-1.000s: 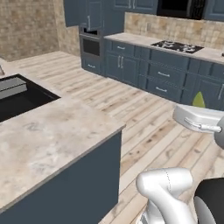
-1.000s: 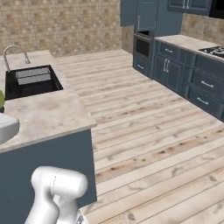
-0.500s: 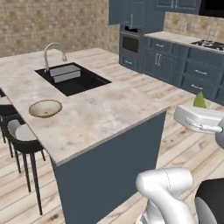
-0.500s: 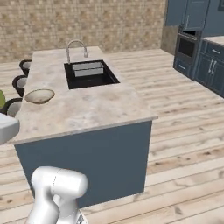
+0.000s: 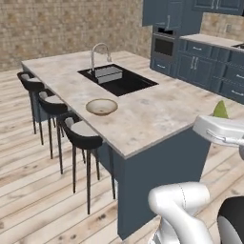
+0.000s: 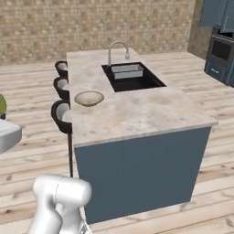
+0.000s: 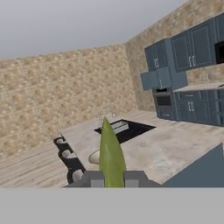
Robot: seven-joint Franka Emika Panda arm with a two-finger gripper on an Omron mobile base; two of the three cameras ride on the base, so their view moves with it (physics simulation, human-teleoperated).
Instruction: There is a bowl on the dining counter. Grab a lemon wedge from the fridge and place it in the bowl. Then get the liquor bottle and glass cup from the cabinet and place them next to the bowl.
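A yellow-green lemon wedge (image 7: 110, 153) stands upright between the fingertips of my gripper (image 7: 111, 177), which is shut on it. From the left base view the lemon wedge (image 5: 220, 110) pokes up above the white hand at the right edge; from the right base view the lemon wedge (image 6: 2, 105) sits at the left edge. The tan bowl (image 5: 101, 106) rests on the marble dining counter (image 5: 157, 114) near its stool side, well away from the gripper. The bowl (image 6: 89, 98) looks empty. Behind the wedge in the hand view, the bowl (image 7: 93, 157) is partly hidden.
A black sink with a curved faucet (image 5: 116, 78) is set into the counter beyond the bowl. Three dark stools (image 5: 78, 129) line the counter's left side. Dark blue cabinets and an oven (image 5: 165, 45) stand at the back right. Wooden floor (image 5: 28, 181) surrounds the island.
The whole picture has shifted, so the base has driven and turned. The island counter with the bowl and sink has come fully into view. The lemon wedge stays in the shut gripper.
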